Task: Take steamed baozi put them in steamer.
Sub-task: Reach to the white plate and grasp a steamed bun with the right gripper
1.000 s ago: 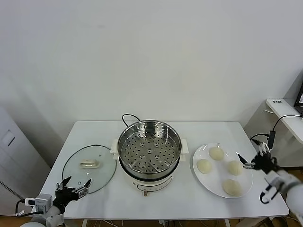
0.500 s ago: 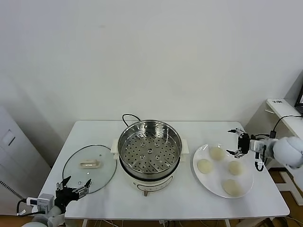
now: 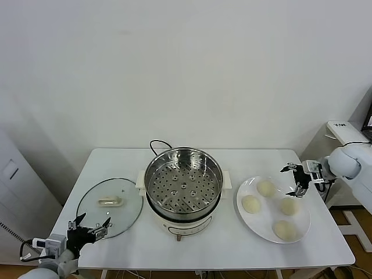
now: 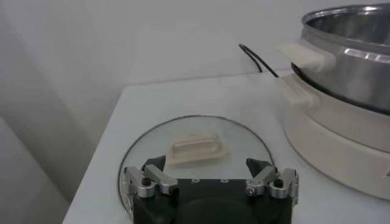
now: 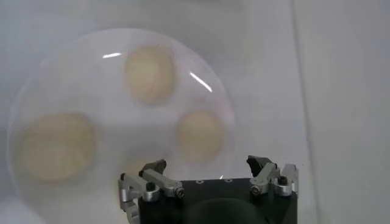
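The steamer (image 3: pixel 183 189) stands mid-table, its perforated tray empty; its wall also shows in the left wrist view (image 4: pixel 350 55). Four cream-white baozi lie on the white plate (image 3: pixel 267 218) at the right: one at the back (image 3: pixel 265 188), one to the left (image 3: pixel 250 203), one to the right (image 3: pixel 289 206) and one at the front (image 3: pixel 284 229). My right gripper (image 3: pixel 289 182) is open and empty, hovering over the plate's far right part. In the right wrist view (image 5: pixel 207 170) it is above the plate (image 5: pixel 91 79), nearest one baozi (image 5: pixel 200 134). My left gripper (image 3: pixel 90 228) is open and idle at the front left.
A glass lid (image 3: pixel 109 207) with a white handle lies flat left of the steamer; it also shows in the left wrist view (image 4: pixel 195 146), just ahead of the left gripper (image 4: pixel 210 173). A black cord (image 3: pixel 156 144) runs behind the steamer. A white side table (image 3: pixel 349 145) stands at far right.
My right arm has come down from the table's front right corner and swung over the plate's far right part, fingers open. The left arm has barely moved.
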Controlling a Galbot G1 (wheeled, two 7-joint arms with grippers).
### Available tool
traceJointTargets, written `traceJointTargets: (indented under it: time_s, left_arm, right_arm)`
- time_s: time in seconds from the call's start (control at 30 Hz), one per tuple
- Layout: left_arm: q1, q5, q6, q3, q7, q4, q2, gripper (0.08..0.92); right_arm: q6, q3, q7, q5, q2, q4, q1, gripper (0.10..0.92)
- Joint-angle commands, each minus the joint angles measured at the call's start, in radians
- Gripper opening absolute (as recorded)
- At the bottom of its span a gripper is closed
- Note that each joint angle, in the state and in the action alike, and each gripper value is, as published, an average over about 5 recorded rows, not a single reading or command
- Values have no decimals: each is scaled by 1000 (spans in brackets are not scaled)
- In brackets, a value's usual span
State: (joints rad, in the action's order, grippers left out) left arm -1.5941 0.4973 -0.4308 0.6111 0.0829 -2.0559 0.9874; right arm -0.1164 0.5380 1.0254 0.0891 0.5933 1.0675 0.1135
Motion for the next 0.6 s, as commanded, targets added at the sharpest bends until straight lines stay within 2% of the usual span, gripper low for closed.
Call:
traceJointTargets:
  time_s: [0.03,0.6]
  left_arm:
    - [5,-5,-7,-2,-1,1,0,823]
    - [4,-2,-11,-2,-2,-5,1,823]
  right_arm:
    - [-59,135,37,20,149,-181,-123,823]
    - [-88,119,37,157,276,-298,-90,803]
